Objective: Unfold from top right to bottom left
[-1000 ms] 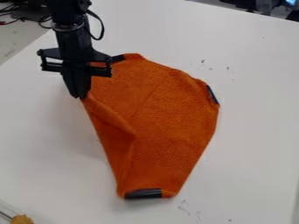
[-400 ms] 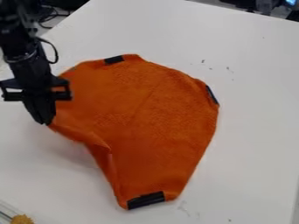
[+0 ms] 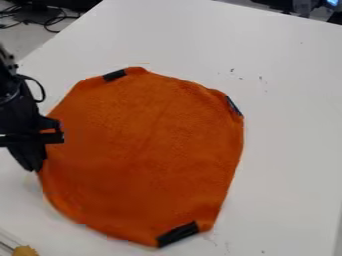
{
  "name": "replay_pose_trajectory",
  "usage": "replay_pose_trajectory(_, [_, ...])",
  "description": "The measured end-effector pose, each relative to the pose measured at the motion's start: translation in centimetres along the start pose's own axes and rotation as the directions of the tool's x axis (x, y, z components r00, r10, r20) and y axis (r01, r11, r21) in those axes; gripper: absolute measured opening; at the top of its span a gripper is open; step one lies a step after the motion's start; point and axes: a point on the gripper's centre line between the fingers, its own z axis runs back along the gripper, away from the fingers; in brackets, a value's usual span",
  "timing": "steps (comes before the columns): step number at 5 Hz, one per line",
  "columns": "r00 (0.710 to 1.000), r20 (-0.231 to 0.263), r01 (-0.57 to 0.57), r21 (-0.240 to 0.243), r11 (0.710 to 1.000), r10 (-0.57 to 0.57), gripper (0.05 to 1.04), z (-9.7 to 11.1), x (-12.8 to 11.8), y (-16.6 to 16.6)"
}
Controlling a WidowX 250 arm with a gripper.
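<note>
Beyond the far left edge of the white table (image 3: pixel 294 150), I saw dark cables (image 3: pixel 50 22) on a pale floor (image 3: pixel 27 42). Dark objects stood past the table's far right edge, and small dark specks (image 3: pixel 232 70) dotted its surface on the far right side. Across the middle and left of the table I had the orange cloth (image 3: pixel 147 145), spread broadly in a rounded, uneven shape. Its right side ran down to a narrower corner at the near end, while its near left edge bowed outward and looked slightly curled.

Three black strips marked the cloth's border: one (image 3: pixel 114 75) on the far left, one (image 3: pixel 234 105) on the far right, and one (image 3: pixel 178 233) at the near end, set at a slant. My gripper (image 3: pixel 33 169) hung at the left of the scene, angled down to the cloth's left edge. I had the fingers (image 3: pixel 25 157) close together, pinching that edge. Near the left near corner of my view sat a small yellow-brown item (image 3: pixel 25 251), apart from the cloth, with a thin pale grey rod (image 3: pixel 6 246) beside it.
</note>
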Motion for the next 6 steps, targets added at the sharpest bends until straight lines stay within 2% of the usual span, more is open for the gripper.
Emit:
replay_pose_trajectory(1, [1.0, 0.005, -0.004, 0.007, 1.0, 0.004, 0.078, -0.1, -0.4, 1.0])
replay_pose_trajectory(2, [0.999, 0.004, 0.034, 0.0, 0.999, -0.034, 0.23, -0.3, -0.3, 1.5])
replay_pose_trajectory(3, [0.999, -0.004, 0.044, 0.003, 0.999, -0.044, 0.486, -0.2, 0.1, 1.9])
replay_pose_trajectory(4, [0.998, -0.046, 0.043, 0.028, 0.999, -0.042, 0.797, 0.2, -0.2, 2.3])
replay_pose_trajectory(5, [0.997, -0.049, 0.067, 0.056, 0.996, -0.064, 0.999, 1.7, 0.5, 2.6])
replay_pose_trajectory(6, [0.99, -0.063, 0.132, 0.075, 0.988, -0.128, 1.004, 3.2, 1.8, 2.4])
